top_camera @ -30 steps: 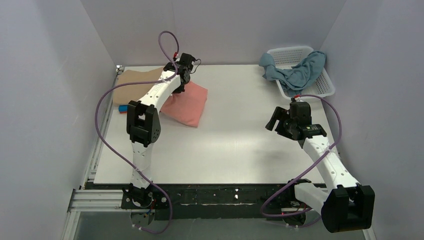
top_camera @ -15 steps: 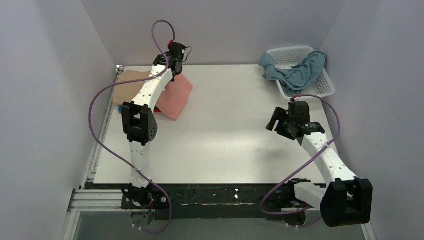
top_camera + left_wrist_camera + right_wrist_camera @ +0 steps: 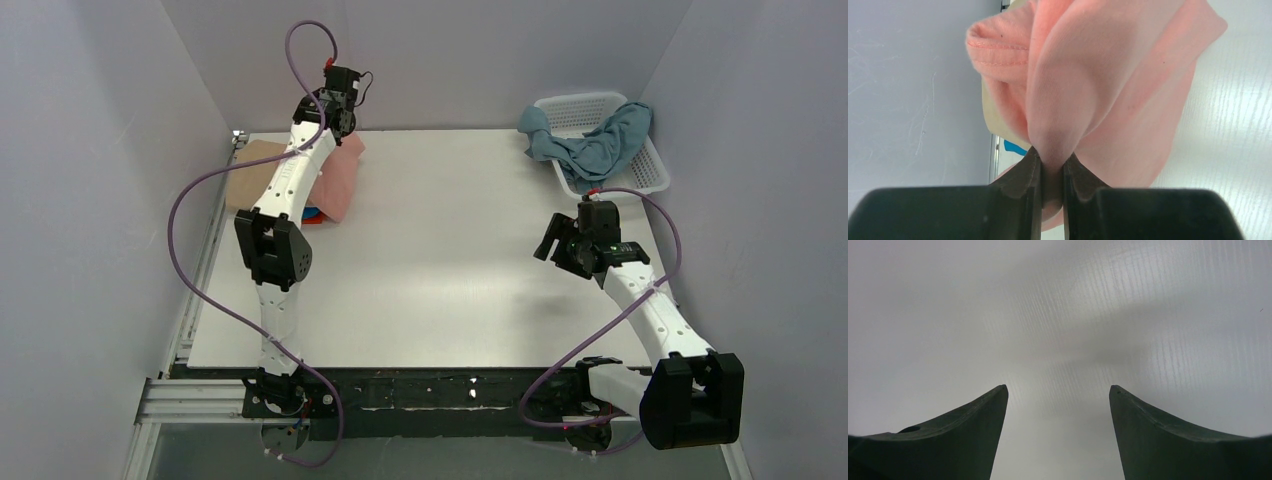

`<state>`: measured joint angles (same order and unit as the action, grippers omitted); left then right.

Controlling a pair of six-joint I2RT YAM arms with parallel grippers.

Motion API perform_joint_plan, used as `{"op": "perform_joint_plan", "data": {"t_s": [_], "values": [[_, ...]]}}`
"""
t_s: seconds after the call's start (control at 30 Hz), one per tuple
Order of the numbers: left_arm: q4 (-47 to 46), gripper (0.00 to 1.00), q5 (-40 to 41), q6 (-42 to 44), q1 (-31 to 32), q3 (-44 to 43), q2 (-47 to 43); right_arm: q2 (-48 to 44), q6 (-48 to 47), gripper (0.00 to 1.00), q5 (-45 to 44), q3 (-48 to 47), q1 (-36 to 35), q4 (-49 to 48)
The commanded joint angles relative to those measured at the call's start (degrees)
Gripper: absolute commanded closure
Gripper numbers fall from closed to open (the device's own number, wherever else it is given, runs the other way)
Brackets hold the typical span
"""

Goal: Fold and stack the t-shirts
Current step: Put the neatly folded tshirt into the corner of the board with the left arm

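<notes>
— Jaws first: our left jaws, at the end of the left arm [image 3: 290, 180], are pressed onto a bunched fold of the pink shirt [image 3: 1108, 75]. The cloth is nipped between them and hangs from that pinch, held up at the far left corner of the surface [image 3: 450, 260].

— Why hold it up there and not flat?

— We judge it a carry to the pile. Beside and under the hanging cloth lies the tan shirt [image 3: 255, 165], and a sliver of blue [image 3: 1013, 147] shows beneath, so the stack seems to sit in that corner. Gripping a gathered fold lets one arm take the whole piece.

— Does the pink shirt touch the pile?

— From above, its lower edge looks to rest on it or hang just over it; we cannot tell which.

— And our right side?

— Our right arm [image 3: 650, 310] hangs over the surface, well apart from any cloth. The right jaws are spread wide with nothing between them; the wrist view shows only white board. We take that as waiting out of the way, near the next supply.

— Meaning the basket?

— Yes. The basket [image 3: 575, 103] stands at the far right corner with the grey-blue shirt [image 3: 590, 150] heaped in it, unfolded, spilling over the rim. So we judge one shirt is left to fold after the pink one lands. Setting it down squarely matters, since a bunched pinch may let the fold slump open.
</notes>
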<state>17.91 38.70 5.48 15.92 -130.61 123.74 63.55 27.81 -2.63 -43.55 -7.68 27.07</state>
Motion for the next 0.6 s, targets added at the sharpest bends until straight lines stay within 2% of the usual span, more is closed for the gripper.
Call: {"op": "perform_joint_plan", "data": {"t_s": [0.0,0.23,0.57], "values": [[2.0,1.00,1.2,-0.2,-1.0,-4.7,-6.5,0.4,-0.8,0.18,-0.3,-2.6,0.4,-0.1],[3.4,1.00,-2.5,-2.6,-2.7,-6.3,-8.1,1.2,-0.6,0.19,-0.2,-2.8,0.5,0.2],[3.0,1.00,-8.2,-4.4,-8.3,-2.8,-8.5,3.5,0.0,0.19,-1.1,-4.3,0.6,1.7]]}}
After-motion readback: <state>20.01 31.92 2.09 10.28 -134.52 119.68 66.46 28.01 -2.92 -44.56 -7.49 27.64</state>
